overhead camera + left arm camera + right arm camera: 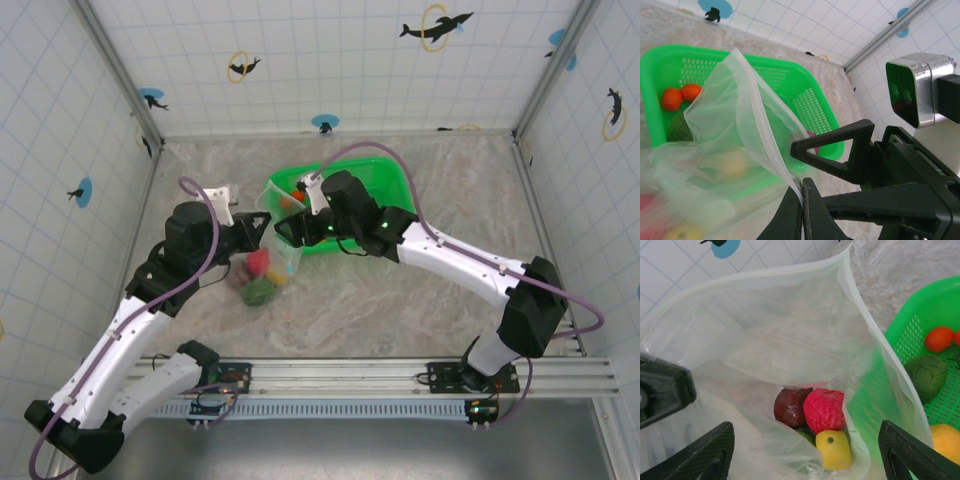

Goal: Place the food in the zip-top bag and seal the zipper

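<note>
The clear zip-top bag point(266, 272) lies to the left of the green basket point(388, 178) and a little in front, its mouth held up and open. My left gripper point(803, 194) is shut on the bag's zipper point(764, 125) at the rim. My right gripper point(806, 429) stands open and empty just over the bag's mouth. Inside the bag point(765, 340) lie a maroon piece of food point(789, 407), a red one point(824, 410) and a yellow one point(834, 450). In the basket point(920, 315) remain two orange-red pieces point(939, 339), a dark green one point(926, 374), a yellow-orange one point(946, 440) and a purple one.
The basket point(812, 97) stands to the right of the bag and a little behind it. Tiled walls close off the table at the left, back and right. My right gripper's fingers point(840, 150) hang close beside the left gripper point(266, 224).
</note>
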{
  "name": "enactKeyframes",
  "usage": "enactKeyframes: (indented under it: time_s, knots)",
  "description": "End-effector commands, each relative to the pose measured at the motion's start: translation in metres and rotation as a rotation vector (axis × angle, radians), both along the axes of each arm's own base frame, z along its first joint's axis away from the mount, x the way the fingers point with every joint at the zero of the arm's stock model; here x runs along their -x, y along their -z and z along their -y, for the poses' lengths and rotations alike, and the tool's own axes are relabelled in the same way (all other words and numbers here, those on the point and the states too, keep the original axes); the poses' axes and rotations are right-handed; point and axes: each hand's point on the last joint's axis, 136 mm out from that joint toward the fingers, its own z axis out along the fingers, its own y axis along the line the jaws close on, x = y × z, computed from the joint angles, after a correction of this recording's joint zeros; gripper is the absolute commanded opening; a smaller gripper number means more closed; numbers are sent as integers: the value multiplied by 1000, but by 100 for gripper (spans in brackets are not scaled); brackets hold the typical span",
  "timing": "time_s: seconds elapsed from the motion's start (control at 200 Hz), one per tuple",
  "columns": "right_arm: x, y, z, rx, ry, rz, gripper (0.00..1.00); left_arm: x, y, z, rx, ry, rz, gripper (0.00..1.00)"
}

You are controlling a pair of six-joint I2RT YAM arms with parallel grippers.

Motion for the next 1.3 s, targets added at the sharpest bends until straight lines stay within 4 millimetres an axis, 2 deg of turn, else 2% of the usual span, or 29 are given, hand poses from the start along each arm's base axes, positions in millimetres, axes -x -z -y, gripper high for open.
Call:
enactKeyframes:
  time_s: [0.0,0.1,0.11,0.125,0.195,0.24,0.355,0.48,0.495,0.566,0.721,0.931,1.041,1.056,1.081,1.296]
  knots:
    - [3,-45,0,-73,-58,54,76,-1,-10,-9,-23,-34,35,0]
    - [-8,-53,8,-56,-36,79,75,-2,-9,-14,-44,-56,41,0]
    - [-11,-54,9,-54,-30,79,75,-2,-20,-15,-35,-61,63,0]
    - [-13,-54,11,-51,-22,78,74,-2,-24,-17,-35,-67,73,0]
    - [-33,-52,26,-56,28,56,74,-2,-26,-24,-52,-97,91,0]
    - [-49,-44,37,-58,66,18,74,-2,-27,-29,-63,-117,101,0]
    - [-76,-9,55,11,115,-72,73,1,-28,-37,-74,-147,124,0]
    - [-92,42,59,154,125,-190,73,5,-34,-47,-91,-175,160,0]
    - [-94,47,59,168,120,-201,73,5,-26,-48,-104,-178,148,0]
    - [-97,78,56,253,103,-271,74,7,-24,-54,-117,-200,162,0]
    - [-99,120,39,365,50,-346,77,11,-20,-63,-144,-222,185,0]
    - [-102,158,24,441,5,-419,80,16,-14,-68,-171,-223,201,0]
    - [-101,177,25,496,-2,-449,81,18,-8,-70,-187,-228,198,0]
    - [-99,179,25,503,-5,-453,81,18,-7,-70,-189,-228,199,0]
    - [-96,193,26,525,-8,-477,82,19,-6,-69,-190,-225,198,0]
    - [-79,227,29,590,-42,-535,82,21,4,-69,-205,-217,191,0]
